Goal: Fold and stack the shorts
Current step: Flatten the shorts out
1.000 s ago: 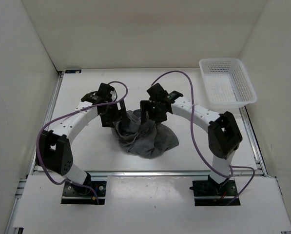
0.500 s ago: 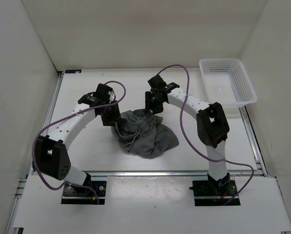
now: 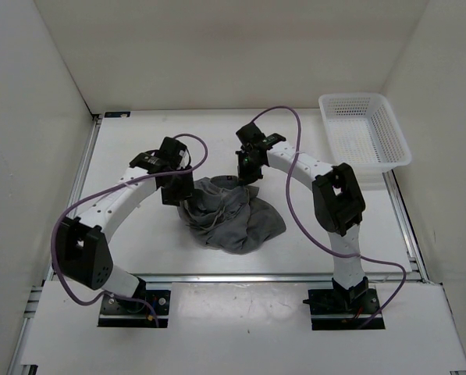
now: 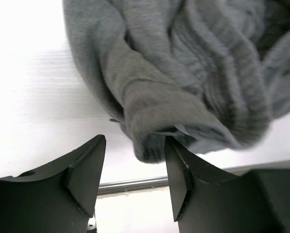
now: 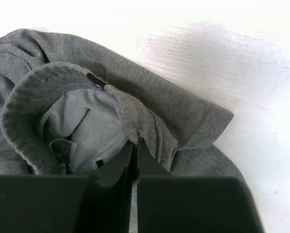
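Shorts lie in a crumpled grey heap at the middle of the desk, a little nearer the arm bases than the far wall. Both grippers meet the heap at its far edge.

The left gripper is at the far left corner of the shorts. In its wrist view the jaws stand partly apart, and a rolled fold of the fabric pokes down between them. The fold lies against the right finger, with bare desk showing between it and the left finger, so nothing is clamped there.

The right gripper is at the far right part of the heap. Its wrist view shows the fingers pressed together, with a ridge of the cloth running into the closed tips, pinched. Beside that ridge a hemmed opening gapes, showing the paler inside of the fabric.

A white mesh basket stands at the desk's far right corner, well apart from the shorts and both grippers.

The desk is white and smooth, with metal rails along its edges. Plain white walls close it in at the back and both sides. Purple cables loop along both arms.
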`<control>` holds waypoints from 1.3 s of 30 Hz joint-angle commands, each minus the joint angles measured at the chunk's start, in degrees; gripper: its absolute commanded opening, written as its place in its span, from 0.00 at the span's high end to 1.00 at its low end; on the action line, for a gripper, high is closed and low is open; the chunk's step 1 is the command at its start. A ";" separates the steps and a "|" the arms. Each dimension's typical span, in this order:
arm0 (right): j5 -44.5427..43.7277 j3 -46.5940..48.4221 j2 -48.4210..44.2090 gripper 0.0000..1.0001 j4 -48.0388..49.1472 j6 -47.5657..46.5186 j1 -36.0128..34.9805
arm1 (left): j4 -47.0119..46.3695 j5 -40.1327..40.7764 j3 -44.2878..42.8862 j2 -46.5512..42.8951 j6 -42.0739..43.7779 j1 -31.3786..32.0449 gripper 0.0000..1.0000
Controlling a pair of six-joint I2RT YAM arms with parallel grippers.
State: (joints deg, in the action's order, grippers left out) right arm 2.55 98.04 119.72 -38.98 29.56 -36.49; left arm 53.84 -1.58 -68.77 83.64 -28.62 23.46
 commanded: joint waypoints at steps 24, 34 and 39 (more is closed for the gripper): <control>-3.95 27.45 -21.35 1.00 0.30 -7.15 6.96 | 13.04 -0.60 -53.94 3.65 -2.66 -17.40 0.90; -23.36 -36.30 -56.52 0.30 18.17 -9.61 6.86 | -4.01 -12.04 3.77 -21.58 -11.27 3.59 0.19; -27.86 -39.42 -59.52 0.12 11.04 -7.33 11.18 | -1.21 -5.64 1.38 -19.75 -10.58 4.14 0.10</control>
State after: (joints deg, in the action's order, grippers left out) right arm -18.98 57.25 62.98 -28.51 21.76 -26.74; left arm 54.57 -10.94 -62.92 65.67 -38.48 28.38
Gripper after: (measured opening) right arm 0.880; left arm 0.897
